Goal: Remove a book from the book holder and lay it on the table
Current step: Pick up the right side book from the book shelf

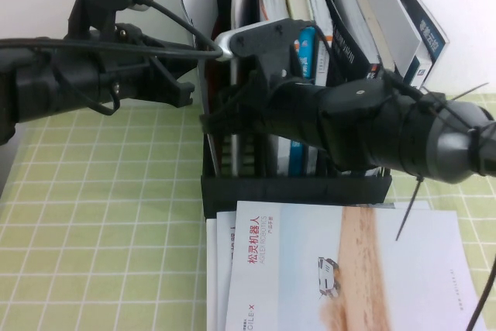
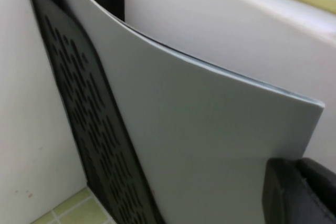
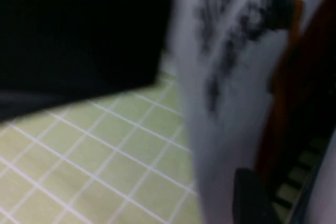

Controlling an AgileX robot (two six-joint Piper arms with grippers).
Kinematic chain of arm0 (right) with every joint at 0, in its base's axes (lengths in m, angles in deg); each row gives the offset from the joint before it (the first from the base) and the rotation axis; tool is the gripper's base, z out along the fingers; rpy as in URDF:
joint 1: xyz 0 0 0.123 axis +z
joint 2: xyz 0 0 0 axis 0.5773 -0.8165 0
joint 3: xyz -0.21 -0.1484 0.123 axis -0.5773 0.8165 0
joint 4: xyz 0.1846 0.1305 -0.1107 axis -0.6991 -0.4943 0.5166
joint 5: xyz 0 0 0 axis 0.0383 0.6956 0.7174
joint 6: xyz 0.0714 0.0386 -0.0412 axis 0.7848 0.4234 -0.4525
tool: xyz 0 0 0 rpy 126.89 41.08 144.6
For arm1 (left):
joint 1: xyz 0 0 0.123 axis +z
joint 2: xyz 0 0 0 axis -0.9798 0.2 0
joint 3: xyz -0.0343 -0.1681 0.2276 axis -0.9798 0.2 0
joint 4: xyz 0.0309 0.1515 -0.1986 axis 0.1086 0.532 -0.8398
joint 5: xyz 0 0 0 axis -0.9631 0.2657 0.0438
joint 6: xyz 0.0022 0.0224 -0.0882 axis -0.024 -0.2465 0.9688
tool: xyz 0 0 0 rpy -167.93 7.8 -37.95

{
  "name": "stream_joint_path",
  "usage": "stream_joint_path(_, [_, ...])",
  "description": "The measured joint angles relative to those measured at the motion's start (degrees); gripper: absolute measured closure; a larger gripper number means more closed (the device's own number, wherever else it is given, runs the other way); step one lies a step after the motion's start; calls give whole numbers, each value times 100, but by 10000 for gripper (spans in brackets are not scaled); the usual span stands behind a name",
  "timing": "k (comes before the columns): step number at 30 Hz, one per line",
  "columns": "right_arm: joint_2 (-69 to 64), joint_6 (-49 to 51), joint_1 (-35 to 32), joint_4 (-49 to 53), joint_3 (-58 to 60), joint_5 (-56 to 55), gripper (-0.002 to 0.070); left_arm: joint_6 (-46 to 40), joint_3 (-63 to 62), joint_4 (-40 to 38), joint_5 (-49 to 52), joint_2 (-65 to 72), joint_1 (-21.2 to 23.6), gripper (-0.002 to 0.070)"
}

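Your right gripper (image 1: 215,120) sits at the book holder's (image 1: 294,189) left compartment and your left gripper (image 1: 184,92) just left of it, seemingly to extract. I cannot tell either grip.

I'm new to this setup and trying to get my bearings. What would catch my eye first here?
The two black arms converge on the black book holder at the back of the green checked table: the left gripper is at a curved white booklet in its left compartment, the right gripper reaches in beside it. In front of the holder, booklets with red titles lie flat.
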Motion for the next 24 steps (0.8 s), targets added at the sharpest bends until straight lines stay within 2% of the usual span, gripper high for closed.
stream_joint_path(3, [-134,35,59,28,-221,132,457,0,0,-4,0,0,0,677])
stream_joint_path(6, [-188,39,82,51,-308,219,591,0,0,-4,0,0,0,677])
stream_joint_path(8, [-188,48,82,51,-303,232,640,-11,0,-4,0,0,0,677])
stream_joint_path(11, [-116,48,71,40,-303,246,662,-11,0,-4,34,0,0,677])
stream_joint_path(19, [755,-195,-52,83,-362,105,668,61,0,-4,96,-12,0,676])
stream_joint_path(24, [1565,-269,-52,53,-371,90,668,523,0,359,170,-249,0,676])
